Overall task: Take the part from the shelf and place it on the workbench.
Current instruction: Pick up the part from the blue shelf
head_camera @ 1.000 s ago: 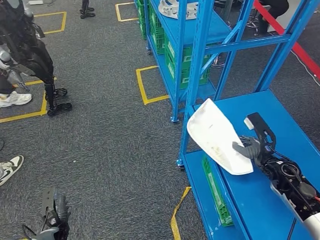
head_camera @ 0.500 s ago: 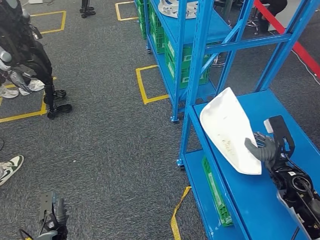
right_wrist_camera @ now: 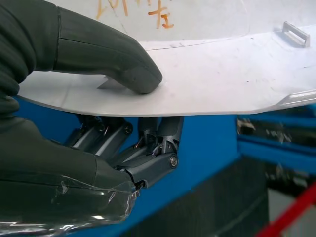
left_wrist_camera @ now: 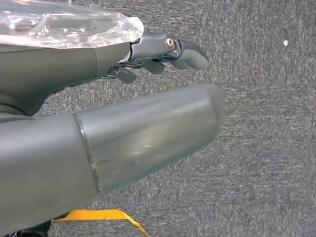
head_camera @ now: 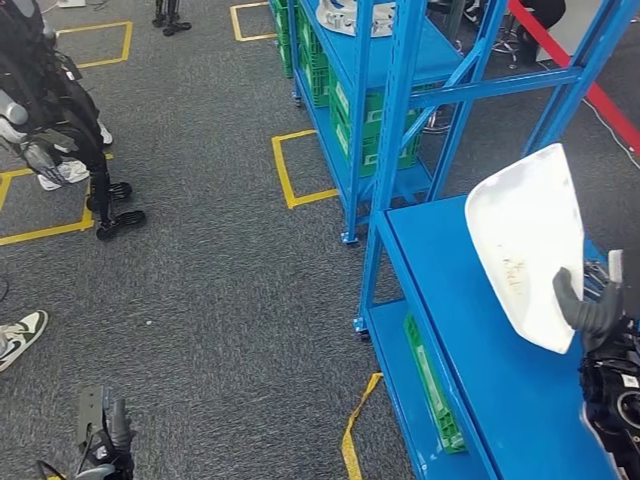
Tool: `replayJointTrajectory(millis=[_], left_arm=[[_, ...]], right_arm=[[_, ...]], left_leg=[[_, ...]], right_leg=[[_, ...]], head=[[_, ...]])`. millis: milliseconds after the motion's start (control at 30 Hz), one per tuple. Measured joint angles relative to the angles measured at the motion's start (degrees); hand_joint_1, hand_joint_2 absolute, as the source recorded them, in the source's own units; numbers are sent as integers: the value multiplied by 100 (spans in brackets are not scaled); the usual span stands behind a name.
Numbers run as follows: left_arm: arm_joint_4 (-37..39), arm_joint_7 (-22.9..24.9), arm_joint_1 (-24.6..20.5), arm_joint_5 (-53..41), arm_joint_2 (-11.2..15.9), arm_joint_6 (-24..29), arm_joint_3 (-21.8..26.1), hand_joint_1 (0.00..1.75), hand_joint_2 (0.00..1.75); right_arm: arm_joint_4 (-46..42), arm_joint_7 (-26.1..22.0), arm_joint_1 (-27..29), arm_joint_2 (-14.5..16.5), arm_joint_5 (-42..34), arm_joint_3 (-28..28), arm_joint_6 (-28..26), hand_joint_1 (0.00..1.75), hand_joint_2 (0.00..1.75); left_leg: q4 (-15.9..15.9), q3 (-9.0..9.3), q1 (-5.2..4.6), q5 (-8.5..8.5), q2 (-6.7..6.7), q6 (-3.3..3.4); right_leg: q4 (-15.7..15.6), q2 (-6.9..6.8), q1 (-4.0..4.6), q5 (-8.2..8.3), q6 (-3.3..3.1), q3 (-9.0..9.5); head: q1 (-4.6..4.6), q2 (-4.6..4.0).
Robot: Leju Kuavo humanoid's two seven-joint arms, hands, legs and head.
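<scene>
Part was clamped in right hand (thumb on top, fingers under), raised above blue shelf; left hand hung with nothing in it; carry step underway, next likely a turn toward workbench.

Right hand at the lower right of the head view, thumb laid across the face of the white panel, dark arm and wrist housing trailing off toward the lower right corner. In the right wrist view, same hand clamped on the panel's edge: thick grey thumb pressed flat on the upper surface, darker fingers curled against the underside. Left hand low at the lower left of the head view, hanging above the floor. In the left wrist view, left hand empty, thumb straight, darker fingers extended and slightly apart.
</scene>
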Motion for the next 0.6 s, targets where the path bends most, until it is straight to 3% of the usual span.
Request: replayJointTrajectory(millis=[300, 600], left_arm=[[0, -61, -90, -143, -33, -74, -2, 0, 175], [0, -88, -142, -178, -80, -137, -3, 0, 175]], right_arm=[[-1563, 198, 362, -21, 1459, -458, -278, 175, 175], [-2241, 252, 326, -18, 1696, -518, -89, 175, 175]], left_leg=[[0, -1, 0, -2, 2, -1], [0, -2, -1, -2, 2, -1]], right_leg=[[0, 3, 0, -4, 0, 0], [0, 3, 0, -4, 0, 2]], head=[[-1, 0], [-2, 0]])
